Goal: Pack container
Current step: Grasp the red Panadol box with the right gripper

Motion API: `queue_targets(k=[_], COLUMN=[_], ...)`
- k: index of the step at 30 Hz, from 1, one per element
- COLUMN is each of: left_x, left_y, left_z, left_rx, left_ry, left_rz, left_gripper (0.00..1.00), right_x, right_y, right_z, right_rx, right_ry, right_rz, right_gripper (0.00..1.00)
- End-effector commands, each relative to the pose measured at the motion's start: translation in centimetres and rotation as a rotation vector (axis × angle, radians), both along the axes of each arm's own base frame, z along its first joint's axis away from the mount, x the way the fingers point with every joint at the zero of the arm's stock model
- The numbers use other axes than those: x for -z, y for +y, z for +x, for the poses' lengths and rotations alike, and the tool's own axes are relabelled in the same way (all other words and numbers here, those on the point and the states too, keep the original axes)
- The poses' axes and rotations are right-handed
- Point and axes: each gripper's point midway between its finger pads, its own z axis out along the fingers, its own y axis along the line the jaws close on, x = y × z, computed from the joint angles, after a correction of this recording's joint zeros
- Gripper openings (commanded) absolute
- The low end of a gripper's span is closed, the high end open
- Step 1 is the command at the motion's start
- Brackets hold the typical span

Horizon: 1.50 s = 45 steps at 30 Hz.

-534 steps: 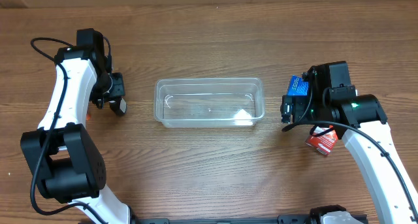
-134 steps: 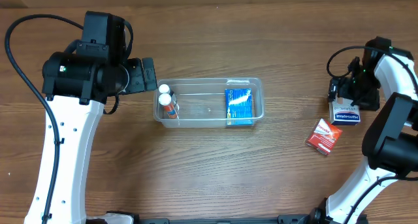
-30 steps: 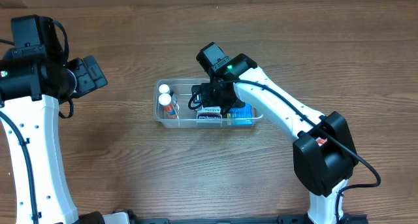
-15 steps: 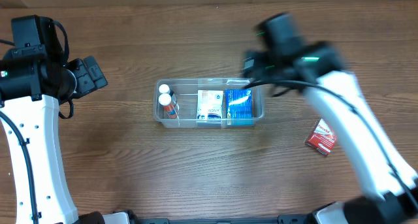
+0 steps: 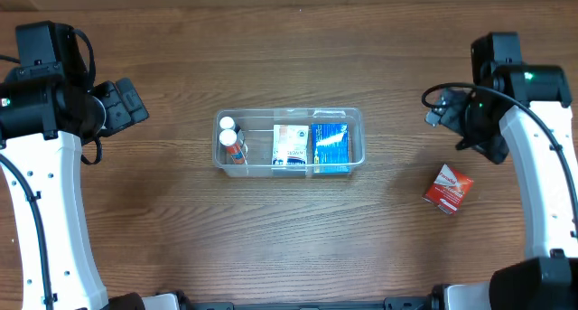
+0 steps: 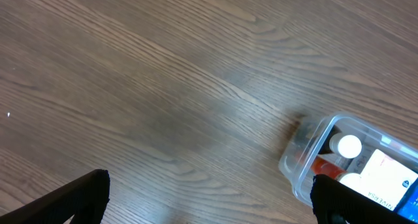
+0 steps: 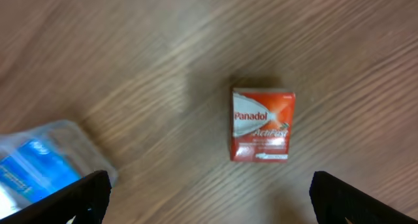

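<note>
Wooden table [image 5: 289,247]: brown, grained
Clear plastic rectangular container [image 5: 271,112]: mid-table, holding two white-capped bottles [image 5: 231,140], a white box [image 5: 289,145], a blue box [image 5: 330,145]
Red Panadol box [image 7: 262,124]: on table, well right of container
Left gripper [image 6: 209,191]: jaws spread, empty
Right gripper [image 7: 209,188]: jaws spread, empty, near red box
</note>
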Motion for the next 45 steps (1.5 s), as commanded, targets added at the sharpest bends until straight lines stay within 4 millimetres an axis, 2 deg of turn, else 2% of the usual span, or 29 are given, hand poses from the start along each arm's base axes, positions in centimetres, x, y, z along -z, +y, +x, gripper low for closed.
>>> queue_targets(k=[1,6,9,15,33,38,40,43,45], left_x=[-0.3,-0.3,-0.3,-0.3,-0.3,-0.3,-0.3,-0.3,-0.3], left_y=[0.1,0.1,0.1,0.1,0.1,0.1,0.1,0.1,0.1], left_z=[0.2,0.4,0.4,0.4,0.4,0.4,0.4,0.4,0.4], left_rx=[0.014,0.015,0.015,0.015,0.016,0.016,0.016,0.016,0.016], left_ry=[-0.006,-0.014,-0.013,-0.013,-0.014,-0.013,-0.013,-0.013,-0.013], left_rz=[0.003,0.005,0.005,0.005,0.004,0.005,0.004,0.004,0.005], left_gripper=[1.00,1.00,1.00,1.00,1.00,1.00,1.00,1.00,1.00], right_x=[4.1,8.5,10.0,12.0,16.5,17.1,17.1,17.1,17.1], right_y=[-0.2,-1.2,-2.2,-3.3,-2.7,-2.5,-2.5,-2.5,-2.5], right_z=[-1.7,-3.5,-4.0,-4.5,-5.5,-5.6,-5.6,-5.6,-5.5], right_rx=[-0.003,0.005,0.014,-0.074,-0.090,-0.091,-0.090,-0.090,-0.091], right_ry=[0.075,0.129,0.127,0.120,0.133,0.144,0.144,0.144,0.141], right_rz=[0.065,0.079,0.079,0.068,0.091,0.109,0.109,0.109,0.108], right_gripper=[1.00,1.00,1.00,1.00,1.00,0.91,0.84,0.68,0.65])
